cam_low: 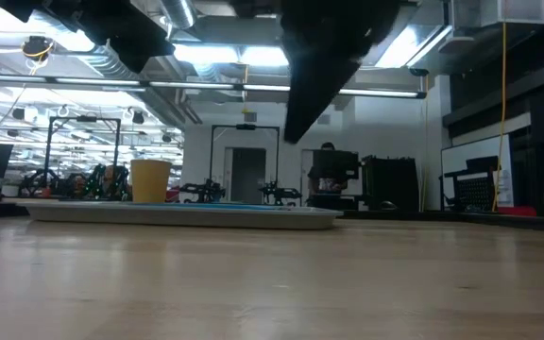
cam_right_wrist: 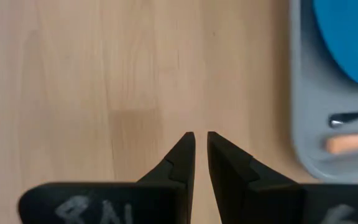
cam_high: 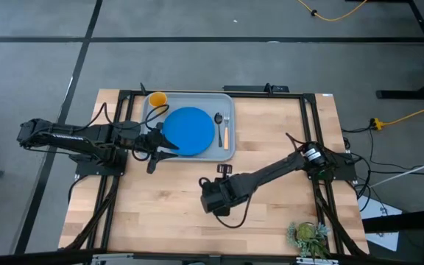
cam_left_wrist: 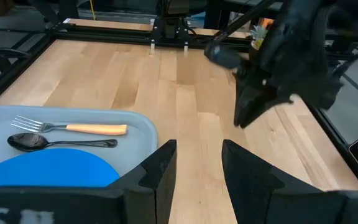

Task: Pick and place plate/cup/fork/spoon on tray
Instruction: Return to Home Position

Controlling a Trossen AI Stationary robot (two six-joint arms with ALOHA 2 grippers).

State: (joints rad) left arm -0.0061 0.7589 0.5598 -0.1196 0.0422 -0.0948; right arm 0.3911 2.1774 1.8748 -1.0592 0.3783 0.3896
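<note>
The grey-blue tray point(cam_high: 228, 151) lies at the table's far middle. On it lie the blue plate point(cam_high: 188, 131), the yellow cup point(cam_high: 157, 99) in its far left corner, the dark spoon point(cam_high: 218, 121) and the orange-handled fork point(cam_high: 225, 134), side by side to the right of the plate. My left gripper point(cam_high: 171, 146) hovers open and empty over the tray's near left part, close to the plate's edge point(cam_left_wrist: 48, 167). My right gripper point(cam_high: 224, 169) is over bare wood just near of the tray, its fingers point(cam_right_wrist: 185, 146) all but together and empty.
Bare wooden table point(cam_high: 168, 213) stretches from the tray to the near edge. A small green plant point(cam_high: 308, 235) stands at the near right corner. Black frame rails point(cam_high: 311, 132) run along the table's sides. My right arm point(cam_left_wrist: 284, 56) shows in the left wrist view.
</note>
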